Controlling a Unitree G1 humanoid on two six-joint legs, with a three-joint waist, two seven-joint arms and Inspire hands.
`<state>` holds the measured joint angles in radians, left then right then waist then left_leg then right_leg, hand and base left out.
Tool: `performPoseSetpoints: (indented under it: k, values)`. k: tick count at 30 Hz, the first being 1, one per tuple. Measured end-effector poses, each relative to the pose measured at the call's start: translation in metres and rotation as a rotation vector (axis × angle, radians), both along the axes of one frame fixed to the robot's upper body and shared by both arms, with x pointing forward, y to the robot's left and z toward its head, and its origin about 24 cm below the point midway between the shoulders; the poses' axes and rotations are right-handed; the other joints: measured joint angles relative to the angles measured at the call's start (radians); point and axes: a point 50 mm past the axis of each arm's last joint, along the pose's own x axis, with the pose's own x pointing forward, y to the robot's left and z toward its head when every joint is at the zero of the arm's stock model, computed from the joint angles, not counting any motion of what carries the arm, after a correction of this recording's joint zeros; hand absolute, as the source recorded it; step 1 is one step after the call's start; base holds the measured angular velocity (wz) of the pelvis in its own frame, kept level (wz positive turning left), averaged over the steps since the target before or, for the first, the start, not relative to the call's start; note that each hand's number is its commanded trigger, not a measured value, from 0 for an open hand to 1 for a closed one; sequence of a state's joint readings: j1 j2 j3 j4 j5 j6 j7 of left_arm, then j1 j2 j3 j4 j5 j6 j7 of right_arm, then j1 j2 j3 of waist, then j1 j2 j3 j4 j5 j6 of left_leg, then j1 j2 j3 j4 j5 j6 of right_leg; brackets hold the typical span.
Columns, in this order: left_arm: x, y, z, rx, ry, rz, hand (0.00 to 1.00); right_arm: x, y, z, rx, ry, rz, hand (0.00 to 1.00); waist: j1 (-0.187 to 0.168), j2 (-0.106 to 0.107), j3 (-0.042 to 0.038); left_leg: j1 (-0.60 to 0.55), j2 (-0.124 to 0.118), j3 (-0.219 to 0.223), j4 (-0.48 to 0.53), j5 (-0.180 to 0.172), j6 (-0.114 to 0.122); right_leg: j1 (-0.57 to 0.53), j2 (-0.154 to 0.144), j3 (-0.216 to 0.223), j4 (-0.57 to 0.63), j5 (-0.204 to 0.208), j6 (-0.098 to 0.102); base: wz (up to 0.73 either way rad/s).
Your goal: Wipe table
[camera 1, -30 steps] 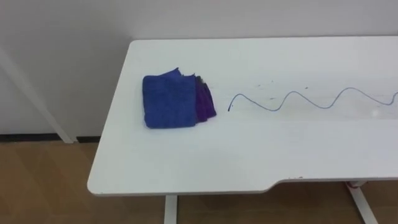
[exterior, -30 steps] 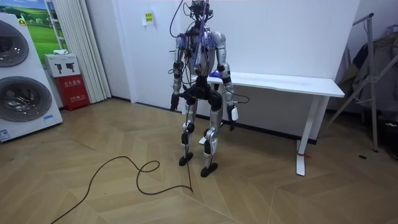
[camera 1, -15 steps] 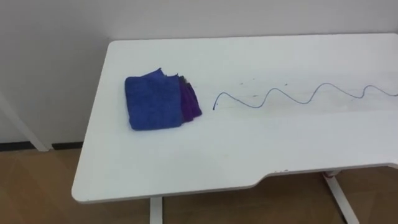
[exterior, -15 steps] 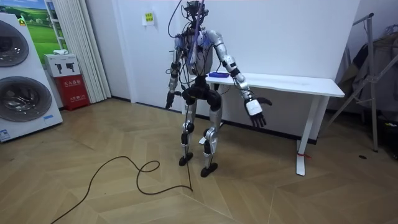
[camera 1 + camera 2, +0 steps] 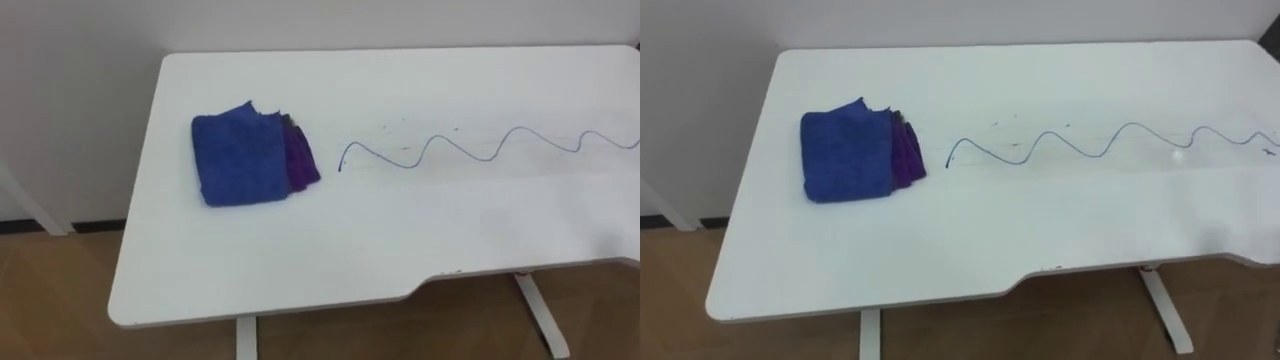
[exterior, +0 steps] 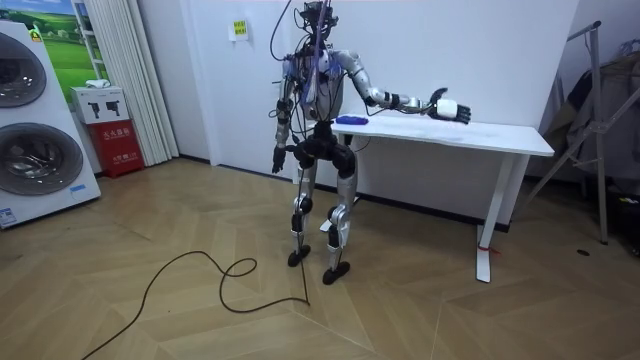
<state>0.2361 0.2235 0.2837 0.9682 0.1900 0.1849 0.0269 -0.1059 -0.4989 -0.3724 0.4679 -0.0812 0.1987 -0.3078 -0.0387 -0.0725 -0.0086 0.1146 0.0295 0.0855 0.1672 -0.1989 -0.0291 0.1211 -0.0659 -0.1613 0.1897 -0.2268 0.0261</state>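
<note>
A folded blue cloth (image 5: 240, 158) lies near the left end of the white table (image 5: 300, 260), on top of a purple cloth (image 5: 301, 160) whose edge shows at its right. A wavy blue pen line (image 5: 470, 150) runs from beside the cloths toward the table's right end. In the room view I stand at the table's (image 6: 500, 135) left end, facing the wall. My right hand (image 6: 447, 108) is stretched out just above the tabletop, fingers relaxed, holding nothing. It is well to the right of the cloth (image 6: 350, 120). My left hand (image 6: 277, 160) hangs at my side.
The wall runs right behind the table. A washing machine (image 6: 35, 120) and a red box (image 6: 118, 145) stand at the room view's left, a metal rack (image 6: 600, 120) at its right. Wooden floor lies in front of the table's front edge (image 5: 270, 305).
My right arm has swung up from beside my hip to a stretched-out pose above the table. The eye view has shifted slightly; the cloths and the line stay put.
</note>
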Motion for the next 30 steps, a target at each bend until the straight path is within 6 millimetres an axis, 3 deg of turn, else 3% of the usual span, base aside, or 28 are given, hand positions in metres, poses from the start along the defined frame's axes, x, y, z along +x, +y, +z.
performPoseSetpoints:
  k: [1, 4, 6, 8, 11, 13, 15, 25, 30]
  values:
    - [0.002, -0.002, 0.000, -0.003, -0.007, -0.015, 0.00, 0.009, 0.011, 0.011, -0.057, -0.035, 0.054, 0.00, 0.019, 0.002, 0.0024, 0.000, 0.000, -0.005, -0.001, 0.000, 0.000, 0.002, 0.000, -0.005, 0.000, 0.000, 0.000, 0.07]
    - [0.006, -0.006, -0.001, -0.010, -0.013, -0.048, 0.00, 0.031, 0.040, 0.030, -0.174, -0.080, 0.184, 0.00, 0.029, -0.003, 0.0063, -0.002, 0.001, -0.006, -0.002, 0.000, 0.000, 0.005, 0.000, -0.014, -0.001, 0.000, 0.000, 0.10]
    - [0.012, -0.007, -0.001, -0.013, -0.022, -0.063, 0.00, 0.038, 0.050, 0.036, -0.192, -0.102, 0.224, 0.00, 0.063, -0.010, 0.0103, -0.002, 0.001, -0.006, -0.002, 0.000, 0.000, 0.006, -0.001, -0.015, -0.001, 0.000, 0.000, 0.03]
    - [0.017, -0.011, -0.002, -0.021, -0.022, -0.083, 0.00, 0.051, 0.067, 0.044, -0.278, -0.096, 0.294, 0.00, 0.074, -0.016, 0.0152, -0.014, 0.001, -0.012, 0.001, 0.000, 0.000, 0.000, -0.002, -0.028, 0.000, 0.001, 0.000, 0.14]
    - [0.025, -0.015, -0.003, -0.033, -0.041, -0.090, 0.00, 0.063, 0.082, 0.062, -0.382, -0.123, 0.351, 0.00, 0.088, -0.010, 0.0118, -0.046, 0.000, -0.020, 0.007, 0.001, 0.001, -0.021, -0.003, -0.037, 0.003, 0.002, -0.001, 0.15]
    - [0.024, -0.016, -0.004, -0.041, -0.035, -0.094, 0.00, 0.079, 0.101, 0.082, -0.455, -0.181, 0.408, 0.00, 0.110, 0.006, 0.0092, -0.057, -0.001, -0.026, 0.012, 0.002, 0.004, -0.030, -0.003, -0.036, 0.014, 0.003, -0.002, 0.00]
    - [0.026, -0.017, -0.004, -0.042, -0.037, -0.102, 0.00, 0.086, 0.112, 0.087, -0.484, -0.192, 0.447, 0.00, 0.130, 0.009, 0.0075, -0.051, -0.001, -0.034, 0.012, 0.003, 0.004, -0.023, -0.003, -0.044, 0.013, 0.003, -0.002, 0.09]
    - [0.055, -0.024, -0.002, -0.057, -0.087, -0.161, 0.00, 0.098, 0.170, 0.066, -0.757, 0.046, 0.728, 0.00, 0.221, -0.006, 0.0114, -0.073, -0.001, -0.074, 0.014, 0.003, 0.004, -0.030, -0.002, -0.092, 0.011, 0.003, -0.002, 0.12]
    - [0.070, -0.027, 0.001, -0.057, -0.119, -0.182, 0.00, 0.098, 0.190, 0.051, -0.742, 0.127, 0.833, 0.00, 0.243, -0.016, 0.0155, -0.084, -0.002, -0.092, 0.015, 0.003, 0.004, -0.035, -0.002, -0.097, 0.010, 0.003, -0.002, 0.07]
